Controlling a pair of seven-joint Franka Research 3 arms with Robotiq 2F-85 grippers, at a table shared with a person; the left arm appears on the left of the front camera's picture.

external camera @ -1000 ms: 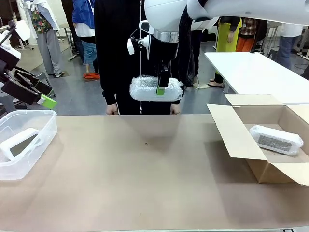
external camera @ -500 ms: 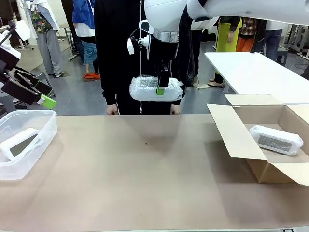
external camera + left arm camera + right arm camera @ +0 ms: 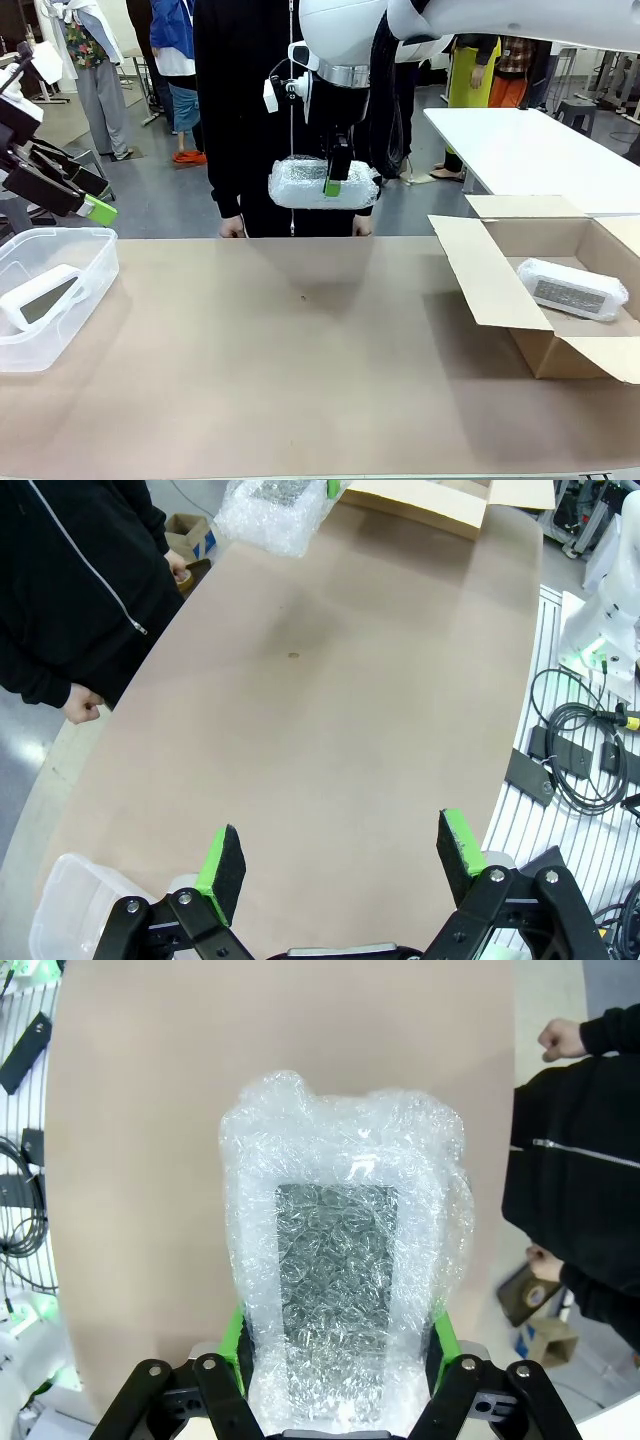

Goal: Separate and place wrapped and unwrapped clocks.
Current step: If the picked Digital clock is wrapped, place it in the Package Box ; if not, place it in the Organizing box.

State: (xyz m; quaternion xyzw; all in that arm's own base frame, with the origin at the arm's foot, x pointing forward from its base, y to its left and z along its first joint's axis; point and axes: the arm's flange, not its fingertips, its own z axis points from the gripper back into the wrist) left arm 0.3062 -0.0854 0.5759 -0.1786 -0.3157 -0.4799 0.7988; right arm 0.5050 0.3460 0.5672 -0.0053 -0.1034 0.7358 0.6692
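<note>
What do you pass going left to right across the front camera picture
Left gripper → clear plastic tub with the bare clock → wrapped clock held up by the right gripper → cardboard box with a second wrapped clock.

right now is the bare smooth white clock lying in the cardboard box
No, the bare smooth white clock lies in the clear plastic tub; the cardboard box holds a bubble-wrapped clock.

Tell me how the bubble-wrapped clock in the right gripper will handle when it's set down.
The bubble-wrapped clock is probably stiff inside but cushioned, so the right gripper squeezes soft wrap. The glossy wrap may slip. Flat and blocky, it likely won't roll.
</note>
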